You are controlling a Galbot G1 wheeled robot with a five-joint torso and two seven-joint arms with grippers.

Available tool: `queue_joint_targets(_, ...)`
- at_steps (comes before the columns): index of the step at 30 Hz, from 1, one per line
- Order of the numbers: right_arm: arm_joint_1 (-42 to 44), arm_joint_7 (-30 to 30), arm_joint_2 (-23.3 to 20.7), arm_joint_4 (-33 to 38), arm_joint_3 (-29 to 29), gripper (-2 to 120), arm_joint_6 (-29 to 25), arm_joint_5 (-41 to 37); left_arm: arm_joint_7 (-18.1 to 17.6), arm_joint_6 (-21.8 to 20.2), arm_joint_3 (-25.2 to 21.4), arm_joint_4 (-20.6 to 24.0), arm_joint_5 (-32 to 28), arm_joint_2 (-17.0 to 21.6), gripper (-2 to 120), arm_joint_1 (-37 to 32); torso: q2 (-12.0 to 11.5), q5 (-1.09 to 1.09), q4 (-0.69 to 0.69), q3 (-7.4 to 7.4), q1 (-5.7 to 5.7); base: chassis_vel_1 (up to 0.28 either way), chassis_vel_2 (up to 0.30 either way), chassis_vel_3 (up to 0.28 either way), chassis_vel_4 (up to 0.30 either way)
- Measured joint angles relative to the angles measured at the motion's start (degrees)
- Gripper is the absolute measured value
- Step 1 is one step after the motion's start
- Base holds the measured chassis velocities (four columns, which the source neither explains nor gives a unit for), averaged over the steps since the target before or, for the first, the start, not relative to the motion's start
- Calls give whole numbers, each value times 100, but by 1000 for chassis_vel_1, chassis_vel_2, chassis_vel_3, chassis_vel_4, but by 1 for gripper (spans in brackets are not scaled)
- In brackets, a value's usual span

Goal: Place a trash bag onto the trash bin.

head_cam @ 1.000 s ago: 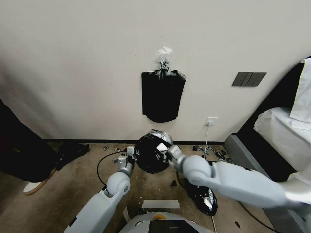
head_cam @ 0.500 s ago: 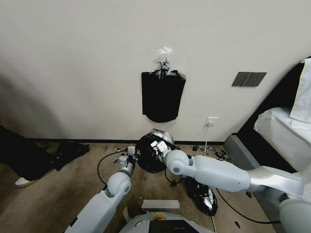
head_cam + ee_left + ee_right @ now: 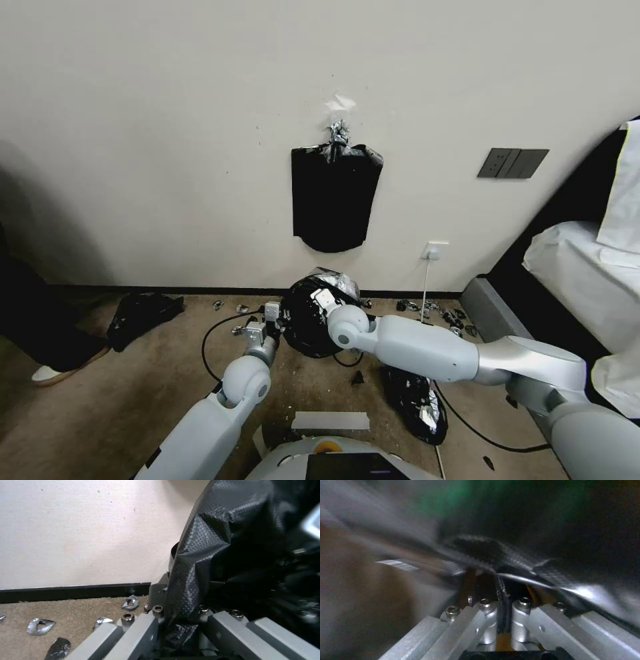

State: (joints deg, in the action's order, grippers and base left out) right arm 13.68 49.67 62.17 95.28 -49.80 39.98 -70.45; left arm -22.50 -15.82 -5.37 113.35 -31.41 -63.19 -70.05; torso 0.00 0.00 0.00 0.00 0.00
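The glossy black trash bag [image 3: 303, 328] bulges in a round mass on the floor against the wall. The trash bin is hidden under it. My left gripper [image 3: 272, 319] is at the bag's left side, shut on a fold of the dimpled film [image 3: 200, 555]; the film runs down between its fingers [image 3: 146, 630]. From the right, my right gripper [image 3: 321, 298] reaches to the middle of the bag. In the right wrist view this gripper [image 3: 500, 600] is shut on a thin edge of the black film [image 3: 480, 547].
A flat black bundle [image 3: 333, 200] hangs on the wall above. Black plastic heaps [image 3: 417, 403] lie at the left [image 3: 143, 310] and under my right arm. A black cable [image 3: 210, 333] and foil scraps [image 3: 40, 626] lie on the carpet. A bed [image 3: 587, 280] stands to the right.
My right arm has swung left and stretched out low, carrying its gripper down to the middle of the bag. My left gripper has stayed put.
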Motion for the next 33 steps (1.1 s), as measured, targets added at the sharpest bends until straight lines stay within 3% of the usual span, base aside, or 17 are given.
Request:
queue_joint_targets(14,31,-38,444,-753,-150,0,-6,364,-4,-22,63,-49,3,-73,0,41,0,0,0,0,0,0,0,0,0)
queue_joint_targets(18,35,-67,555,-953,-201,5,-8,447,-6,-25,63,-48,1,-64,0,42,0,0,1,0,0,0,0,0,0)
queue_joint_targets(21,48,-103,561,-1028,-238,5,-8,508,-7,-27,53,-34,-7,-55,0,47,0,0,0,0,0,0,0,0,0)
queue_joint_targets(22,69,-127,559,-1087,-247,0,-9,545,-8,-28,47,-17,-13,-48,0,48,0,0,0,-1,0,0,0,0,0)
queue_joint_targets(33,141,-211,553,-1303,-226,3,-12,701,-7,-37,47,2,-34,-23,0,16,0,0,0,-1,0,0,0,0,0)
